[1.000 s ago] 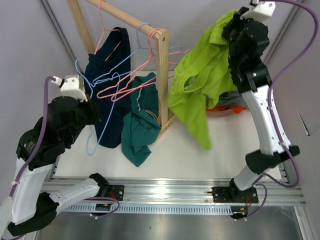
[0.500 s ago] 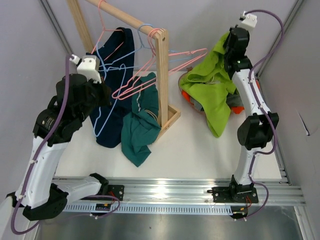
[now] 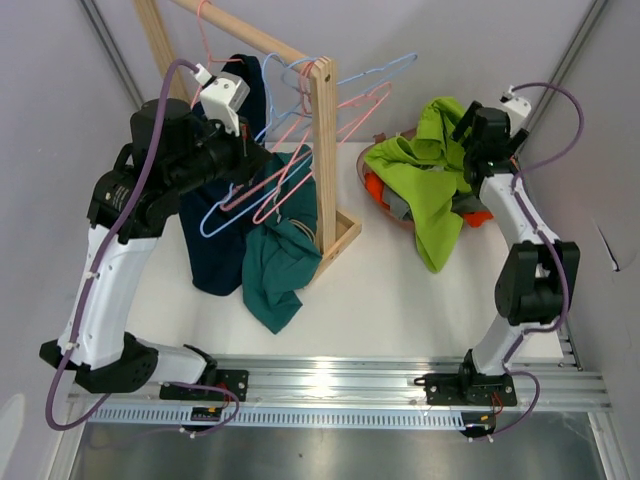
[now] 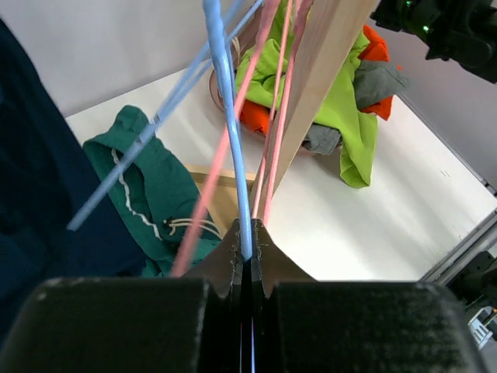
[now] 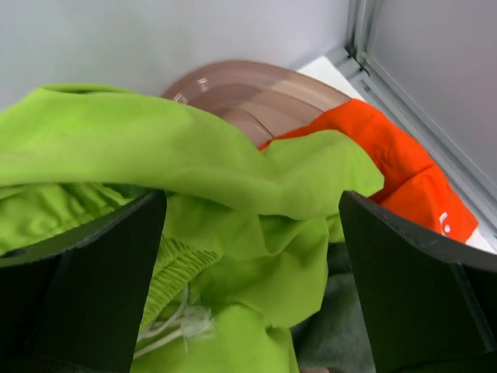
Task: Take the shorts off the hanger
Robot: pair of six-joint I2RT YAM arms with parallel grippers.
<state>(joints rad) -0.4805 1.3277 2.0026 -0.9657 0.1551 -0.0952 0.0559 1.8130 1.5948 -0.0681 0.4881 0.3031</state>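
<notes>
I think we are a bit past halfway. Three pairs are off and lie in a heap at about two o'clock on the table. The lime green shorts lie on top. The orange shorts and the grey shorts peek out from under them. A brown bowl sits under the heap.

My right gripper is just above the green pair. Its fingers are wide apart and hold nothing.

Two pairs are left, over by the wooden rack at about eleven o'clock. The dark navy shorts hang on a hanger there. The teal shorts droop low by the foot of the rack. I cannot tell if a hanger holds them or if they lie on the table.

My left gripper is pinched tight on the thin wire of a blue hanger. Pink hangers cross it, so they may tangle when I pull.
</notes>
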